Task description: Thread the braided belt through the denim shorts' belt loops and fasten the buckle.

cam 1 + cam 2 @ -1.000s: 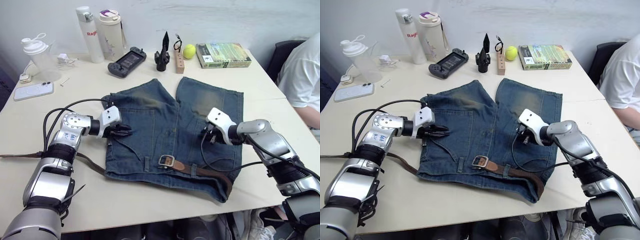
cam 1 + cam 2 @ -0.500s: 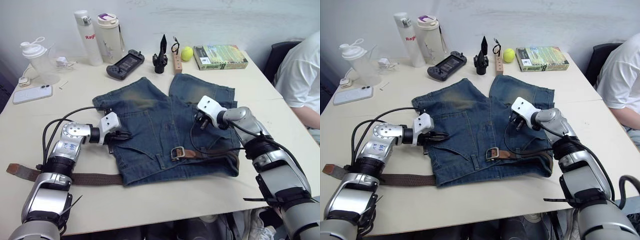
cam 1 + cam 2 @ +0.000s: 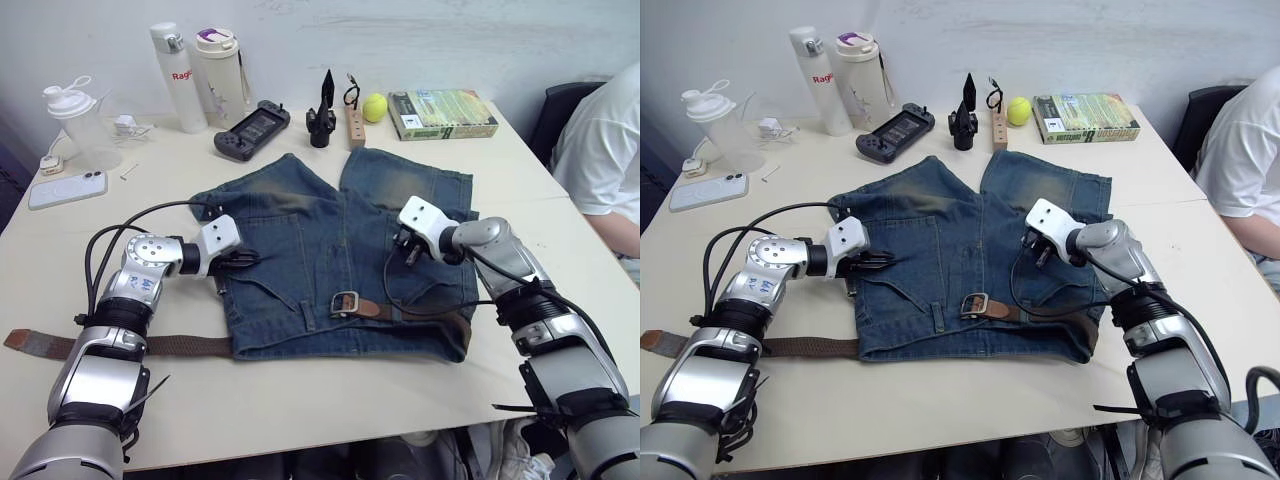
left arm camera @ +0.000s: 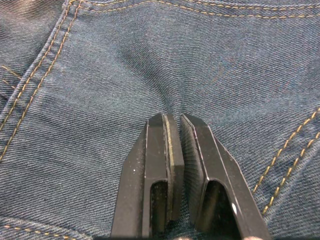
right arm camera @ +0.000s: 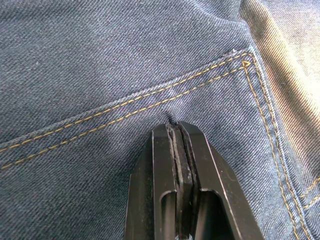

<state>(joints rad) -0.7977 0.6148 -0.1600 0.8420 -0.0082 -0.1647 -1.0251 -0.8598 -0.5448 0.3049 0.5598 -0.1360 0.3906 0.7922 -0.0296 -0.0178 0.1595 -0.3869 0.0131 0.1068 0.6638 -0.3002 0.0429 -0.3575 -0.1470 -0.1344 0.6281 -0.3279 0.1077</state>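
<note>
Head view: denim shorts [image 3: 340,260] lay flat on the table [image 3: 300,400], braided belt [image 3: 120,346] trailing off the left side, buckle [image 3: 345,302] at the waistband. Left wrist view: left gripper [image 4: 172,122] was pinched on denim. Right wrist view: right gripper [image 5: 175,131] was clamped on a pocket fold; tugging could bunch the fabric and drag the belt out.

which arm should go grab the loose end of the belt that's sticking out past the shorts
Left, probably. The braided belt trails out from the denim shorts on the robot's left side, nearer the left claw. The right claw sits pinching denim on the far side, beyond the buckle.
</note>
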